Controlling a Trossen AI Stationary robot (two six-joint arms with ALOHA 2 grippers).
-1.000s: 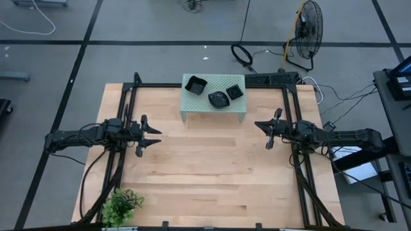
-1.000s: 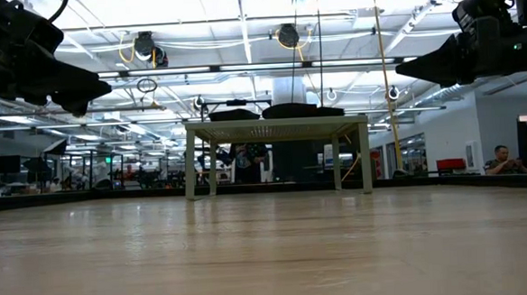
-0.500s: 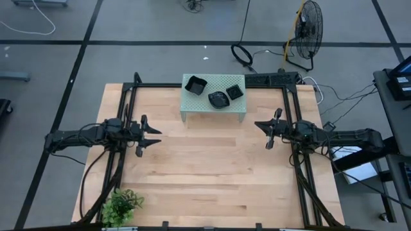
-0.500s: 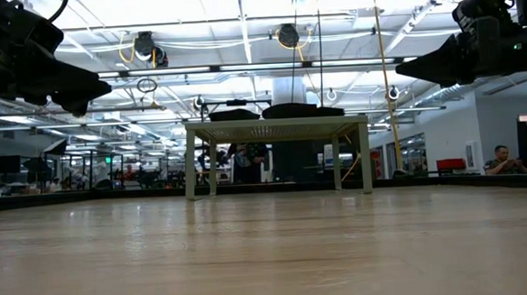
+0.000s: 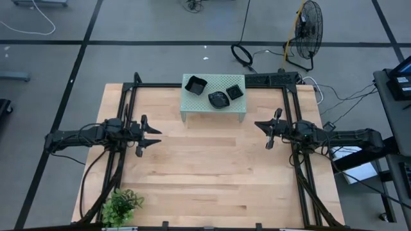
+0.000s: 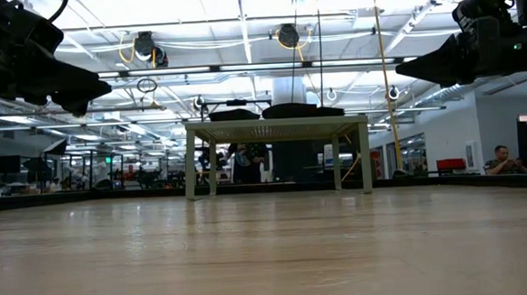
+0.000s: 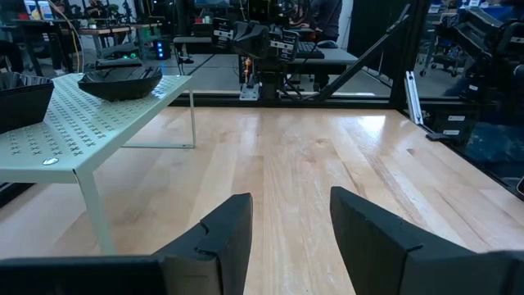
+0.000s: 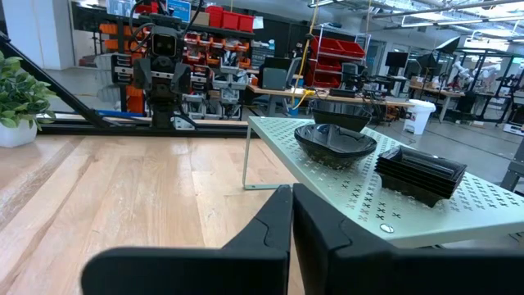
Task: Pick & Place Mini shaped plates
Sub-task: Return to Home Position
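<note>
- Mini shaped plates: all sit on the pale green stand, in 3 black stacks.
- Stand: at the table's far edge, approx. mid, legs on the wood.
- Big square stack: at the stand's far corner on the L arm's side.
- Leaf-like stack: by the stand's near edge, a bit toward the R arm's side (rounded and glossy in the right wrist view).
- Small square stack: just beside the leaf-like stack, nearer the stand's R-side edge. Touching or apart, can't tell.
- Left gripper: by the table's left edge, raised above the wood, pointing toward the table's mid. Fingers apart, bare wood showing through the gap.
- Right gripper: by the table's right edge, raised to approx. the same height, facing the left gripper. Fingers together, only a thin slit between them.
- Both grippers are well apart from the stand and from each other.
- Plant: at the table's near corner, L arm's side.
</note>
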